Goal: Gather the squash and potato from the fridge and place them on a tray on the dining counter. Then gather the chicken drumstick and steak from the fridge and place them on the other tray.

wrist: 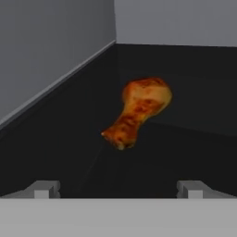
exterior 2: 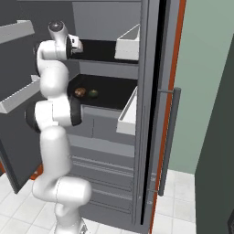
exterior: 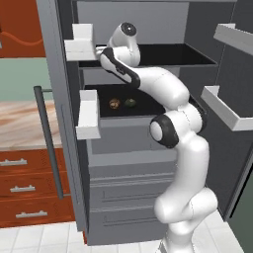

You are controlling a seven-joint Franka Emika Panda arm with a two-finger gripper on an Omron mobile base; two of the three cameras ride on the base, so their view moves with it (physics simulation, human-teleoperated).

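We see the drumstick [wrist: 139, 112] lying on the fridge [exterior: 148, 163] shelf. The end effector [wrist: 118, 189] hovers before it (fingers spread, nothing held).

White tiled floor [exterior: 39, 237], pale green wall [exterior 2: 201, 68], red-brown drawers [exterior: 27, 188] with silver handles.

Two black shelves sit inside the open fridge [exterior: 148, 143]. The upper shelf [exterior: 188, 55] carries the drumstick [wrist: 139, 111], lying on its side near the left wall with its thick end toward the back. The lower shelf [exterior: 148, 106] carries the potato [exterior: 114, 103] and the squash [exterior: 130, 102], just beside each other, potato to the left.
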